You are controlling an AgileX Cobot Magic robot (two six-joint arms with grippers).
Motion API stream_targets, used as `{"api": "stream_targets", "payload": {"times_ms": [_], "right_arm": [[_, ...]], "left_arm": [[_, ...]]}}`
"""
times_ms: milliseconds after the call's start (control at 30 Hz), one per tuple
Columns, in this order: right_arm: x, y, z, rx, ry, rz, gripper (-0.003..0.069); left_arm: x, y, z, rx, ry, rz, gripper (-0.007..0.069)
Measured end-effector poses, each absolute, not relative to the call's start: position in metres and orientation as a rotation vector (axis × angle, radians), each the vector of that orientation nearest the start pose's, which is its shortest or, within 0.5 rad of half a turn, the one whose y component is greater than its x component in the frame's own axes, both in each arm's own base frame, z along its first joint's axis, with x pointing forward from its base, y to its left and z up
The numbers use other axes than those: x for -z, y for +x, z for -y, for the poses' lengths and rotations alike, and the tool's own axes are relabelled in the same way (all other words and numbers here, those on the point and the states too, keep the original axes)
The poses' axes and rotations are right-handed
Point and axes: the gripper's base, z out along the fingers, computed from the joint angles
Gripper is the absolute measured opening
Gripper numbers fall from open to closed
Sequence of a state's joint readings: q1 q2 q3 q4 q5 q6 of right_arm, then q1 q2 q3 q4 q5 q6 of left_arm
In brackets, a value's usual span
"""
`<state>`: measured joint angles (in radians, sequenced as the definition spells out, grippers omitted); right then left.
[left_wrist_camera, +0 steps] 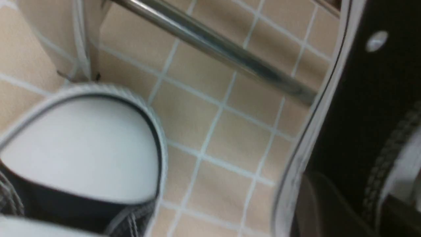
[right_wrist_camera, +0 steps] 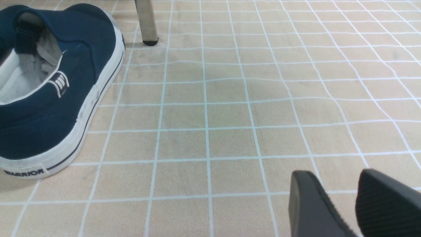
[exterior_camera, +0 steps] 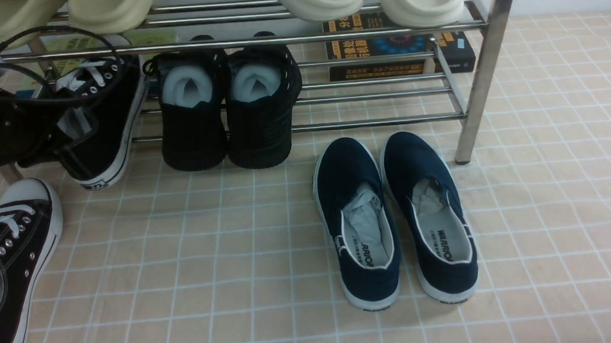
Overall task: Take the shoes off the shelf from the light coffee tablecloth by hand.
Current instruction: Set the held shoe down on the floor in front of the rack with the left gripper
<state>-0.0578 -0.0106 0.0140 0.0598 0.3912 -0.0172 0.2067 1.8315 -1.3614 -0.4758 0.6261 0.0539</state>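
- Left gripper [exterior_camera: 60, 133] is closed on the sneaker [exterior_camera: 107, 124]. One finger [left_wrist_camera: 314, 204] presses against the outside of its side wall, and the other sits inside the collar.
- The sneaker sits tilted at the left end of the shelf [exterior_camera: 376, 122] on the lower tier. Its heel pokes out past the front bar, just left of the knit shoes [exterior_camera: 193, 130].
- The second sneaker [exterior_camera: 12, 260] lies on the tablecloth [exterior_camera: 210, 249] at the left edge, toe toward the shelf.
- Right gripper [right_wrist_camera: 342, 197] hangs low over bare cloth, jaws a narrow gap apart and empty, near the slip-ons [exterior_camera: 363, 231].
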Motion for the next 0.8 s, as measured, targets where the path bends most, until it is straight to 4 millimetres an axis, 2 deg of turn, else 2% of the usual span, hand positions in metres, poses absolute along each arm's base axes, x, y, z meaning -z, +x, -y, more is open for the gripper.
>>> {"api": "stream_targets", "payload": {"times_ms": [67, 133, 267, 333, 367, 433, 533, 567, 667, 800], "right_arm": [[-0.174, 0.052, 0.001, -0.009, 0.075, -1.876, 0.0237], [-0.174, 0.052, 0.001, -0.009, 0.075, -1.876, 0.0237], [-0.174, 0.052, 0.001, -0.008, 0.074, -1.876, 0.0237], [-0.174, 0.052, 0.001, -0.008, 0.074, -1.876, 0.0237], [-0.174, 0.052, 0.001, -0.008, 0.074, -1.876, 0.0237], [-0.174, 0.052, 0.001, -0.008, 0.074, -1.876, 0.0237], [-0.174, 0.052, 0.001, -0.008, 0.074, -1.876, 0.0237], [-0.174, 0.052, 0.001, -0.008, 0.074, -1.876, 0.0237], [-0.174, 0.052, 0.001, -0.008, 0.074, -1.876, 0.0237], [-0.174, 0.052, 0.001, -0.008, 0.074, -1.876, 0.0237]], "left_arm": [[-0.245, 0.392, -0.056, 0.417, -0.560, -2.493, 0.0020], [-0.261, 0.378, -0.051, 0.422, -0.510, -2.554, 0.0015], [-0.296, 0.344, -0.045, 0.377, -0.432, -2.635, 0.0015], [-0.319, 0.320, -0.045, 0.299, -0.403, -2.656, 0.0015], [-0.321, 0.318, -0.045, 0.292, -0.403, -2.657, 0.0015], [-0.333, 0.294, -0.045, 0.214, -0.427, -2.683, 0.0015], [-0.333, 0.273, -0.045, 0.152, -0.463, -2.710, 0.0015], [-0.327, 0.259, -0.045, 0.121, -0.485, -2.731, 0.0015], [-0.311, 0.240, -0.043, 0.090, -0.516, -2.768, 0.0015], [-0.288, 0.228, -0.043, 0.058, -0.568, -2.768, 0.0015]]}}
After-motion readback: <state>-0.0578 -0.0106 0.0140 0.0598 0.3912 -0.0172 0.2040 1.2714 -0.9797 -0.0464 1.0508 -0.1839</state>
